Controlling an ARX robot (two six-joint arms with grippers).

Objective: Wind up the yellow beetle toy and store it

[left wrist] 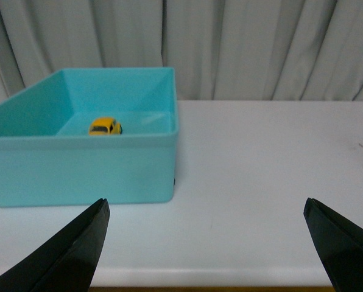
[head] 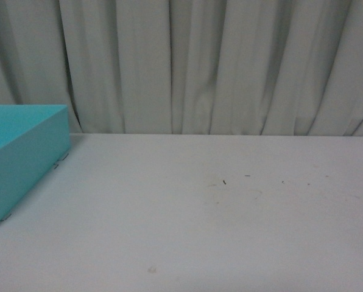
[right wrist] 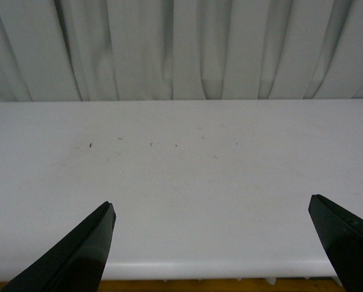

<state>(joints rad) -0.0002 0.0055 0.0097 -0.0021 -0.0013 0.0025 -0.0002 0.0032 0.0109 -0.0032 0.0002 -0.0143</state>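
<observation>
The yellow beetle toy (left wrist: 105, 126) sits inside a turquoise box (left wrist: 84, 170), on its floor toward the far side, as the left wrist view shows. My left gripper (left wrist: 206, 210) hangs open near the table's front edge, well short of the box, with nothing between its black fingers (left wrist: 78, 243). In the right wrist view my right gripper (right wrist: 211, 207) is also open and empty above bare white table. The front view shows only a corner of the turquoise box (head: 23, 158) at the left; only a sliver of the toy shows there and neither arm appears.
A white table (head: 218, 219) runs back to a pale pleated curtain (head: 218, 61). A few small dark specks (head: 224, 182) mark the tabletop. The table's front edge (right wrist: 200, 267) lies just below both grippers.
</observation>
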